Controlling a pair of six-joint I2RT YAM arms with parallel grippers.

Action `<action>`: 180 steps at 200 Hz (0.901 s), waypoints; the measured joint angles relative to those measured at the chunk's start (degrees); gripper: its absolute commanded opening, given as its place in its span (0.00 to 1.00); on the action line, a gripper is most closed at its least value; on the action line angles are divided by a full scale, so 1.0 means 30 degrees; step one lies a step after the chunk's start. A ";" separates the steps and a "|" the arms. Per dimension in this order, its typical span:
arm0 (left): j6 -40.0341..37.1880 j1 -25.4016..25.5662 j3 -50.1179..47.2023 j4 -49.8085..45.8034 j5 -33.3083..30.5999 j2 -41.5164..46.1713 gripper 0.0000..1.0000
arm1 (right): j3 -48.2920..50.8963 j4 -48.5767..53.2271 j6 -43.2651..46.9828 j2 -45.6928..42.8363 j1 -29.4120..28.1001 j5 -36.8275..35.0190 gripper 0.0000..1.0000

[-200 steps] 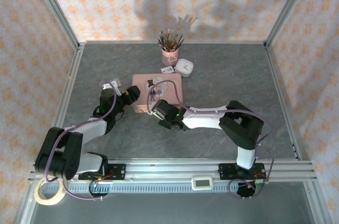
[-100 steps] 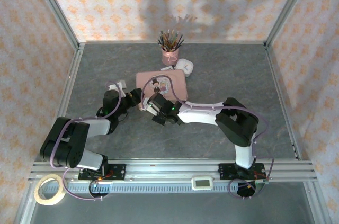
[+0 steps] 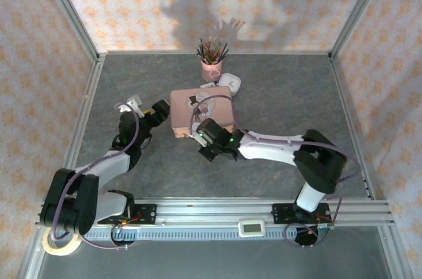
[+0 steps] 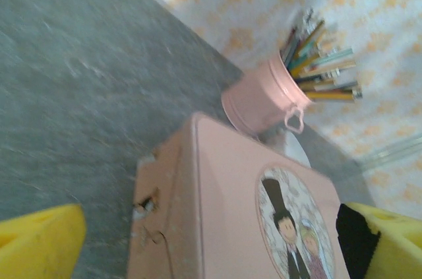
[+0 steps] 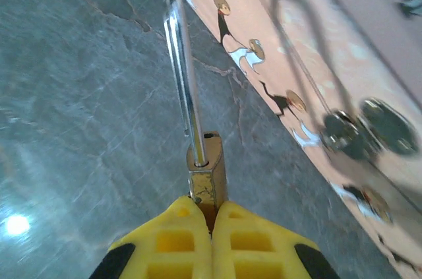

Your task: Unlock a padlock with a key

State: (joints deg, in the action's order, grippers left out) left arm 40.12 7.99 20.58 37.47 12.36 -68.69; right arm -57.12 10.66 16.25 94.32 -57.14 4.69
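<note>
the right wrist view shows the padlock (image 5: 208, 167) close up: its brass body is pinched in the right gripper (image 5: 212, 216), shackle pointing away, just beside the pink tin (image 5: 310, 41) mid-bench (image 3: 297, 94). the left gripper (image 4: 211, 219) is spread, facing the tin's left side. half a second ago it sat nearer the tin's near-left corner.

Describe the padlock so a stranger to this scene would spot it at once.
Find the pink illustrated tin in the middle of the grey table. Beside its near side the right gripper is shut on the padlock: a tiny brass-gold block with a thin silver shackle, far smaller than the tin.
</note>
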 measured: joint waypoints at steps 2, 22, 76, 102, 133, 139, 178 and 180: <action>-0.0073 -0.0022 0.0000 -0.0138 -0.0168 0.0175 0.99 | 0.0117 0.0007 -0.0211 -0.0226 0.0036 0.0000 0.00; -0.0423 -0.0066 0.0007 -0.1151 -0.1581 0.1377 0.99 | 0.1122 -0.0036 -0.2011 -0.2222 0.0503 0.0109 0.00; -0.0889 -0.0095 -0.0182 -0.2973 -0.3585 0.3395 0.99 | 0.3920 -0.0415 -0.6987 -0.8225 0.5712 0.0240 0.00; -0.0867 -0.0095 -0.0546 -0.3300 -0.3781 0.3453 0.99 | 0.5115 -0.0656 -0.8291 -1.0739 0.8364 -0.1370 0.00; -0.0816 -0.0138 -0.0583 -0.3344 -0.3628 0.2871 0.99 | 0.6426 -0.0714 -0.8947 -1.0819 1.0797 -0.2295 0.00; -0.0794 -0.0182 -0.0583 -0.3337 -0.3526 0.2696 0.99 | 0.6703 -0.0714 -0.9151 -1.0571 1.1176 -0.2280 0.00; -0.0452 -0.0219 -0.0153 -0.3344 -0.2645 0.1705 0.99 | 0.7890 -0.1013 -1.0528 -0.8903 1.1599 -0.0823 0.00; -0.0430 -0.0219 -0.0117 -0.3344 -0.2608 0.1683 0.99 | 0.7919 -0.1056 -1.0615 -0.8845 1.1599 -0.0721 0.00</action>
State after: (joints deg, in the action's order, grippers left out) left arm 38.83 7.33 20.23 27.44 4.54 -63.64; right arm -33.36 7.49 -15.59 67.79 -22.35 2.52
